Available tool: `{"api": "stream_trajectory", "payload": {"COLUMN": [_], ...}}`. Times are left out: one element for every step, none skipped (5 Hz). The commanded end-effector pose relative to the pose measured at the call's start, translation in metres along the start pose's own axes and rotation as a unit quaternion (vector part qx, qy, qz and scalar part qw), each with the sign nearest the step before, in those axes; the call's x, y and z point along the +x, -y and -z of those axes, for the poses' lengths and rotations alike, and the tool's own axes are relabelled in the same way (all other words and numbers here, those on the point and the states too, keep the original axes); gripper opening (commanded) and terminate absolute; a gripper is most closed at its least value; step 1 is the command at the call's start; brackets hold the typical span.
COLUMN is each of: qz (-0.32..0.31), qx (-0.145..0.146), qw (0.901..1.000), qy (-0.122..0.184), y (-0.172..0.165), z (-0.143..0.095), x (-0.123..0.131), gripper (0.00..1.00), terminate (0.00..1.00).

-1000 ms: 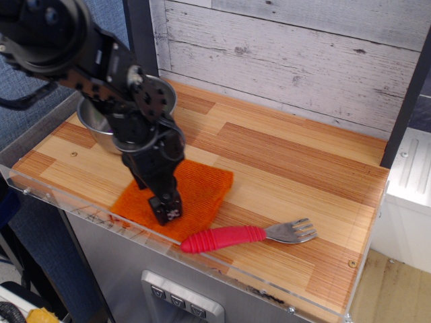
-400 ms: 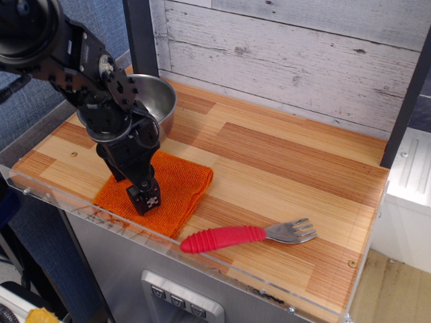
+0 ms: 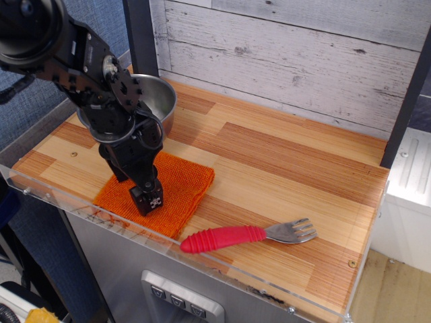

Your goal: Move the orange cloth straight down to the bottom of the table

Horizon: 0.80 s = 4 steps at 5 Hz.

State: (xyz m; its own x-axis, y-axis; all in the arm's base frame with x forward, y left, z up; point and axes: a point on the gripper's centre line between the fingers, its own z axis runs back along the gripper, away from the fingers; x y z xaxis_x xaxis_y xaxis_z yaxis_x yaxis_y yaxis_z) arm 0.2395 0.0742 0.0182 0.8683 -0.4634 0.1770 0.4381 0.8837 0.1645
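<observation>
The orange cloth (image 3: 180,183) lies flat at the front left of the wood-plank table (image 3: 283,161), its near edge against the clear plastic rim. My gripper (image 3: 147,200) points down onto the cloth's front middle. Its fingers look pressed together with the tips in the fabric. The black arm hides the cloth's left and back parts.
A steel bowl (image 3: 160,99) stands just behind the cloth at the back left, partly behind the arm. A red-handled fork (image 3: 236,237) lies to the right of the cloth near the front rim (image 3: 202,259). A white plank wall closes the back.
The gripper has dragged the cloth to the left along the front edge, away from the fork. Over the last half second it has hardly moved.
</observation>
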Motion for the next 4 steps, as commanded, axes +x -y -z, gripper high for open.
{"api": "stream_trajectory", "payload": {"qz": [0.004, -0.009, -0.01, 0.005], "qx": [0.034, 0.029, 0.04, 0.058], "qw": [0.9991, 0.9979, 0.9948, 0.9913], "qy": [0.026, 0.057, 0.093, 0.118], "y": [-0.008, -0.011, -0.01, -0.004], "z": [-0.033, -0.058, -0.087, -0.109], "x": [0.003, 0.002, 0.004, 0.006], "gripper": [1.0, 1.0, 1.0, 1.0], "terminate": [0.0, 0.0, 0.0, 0.0]}}
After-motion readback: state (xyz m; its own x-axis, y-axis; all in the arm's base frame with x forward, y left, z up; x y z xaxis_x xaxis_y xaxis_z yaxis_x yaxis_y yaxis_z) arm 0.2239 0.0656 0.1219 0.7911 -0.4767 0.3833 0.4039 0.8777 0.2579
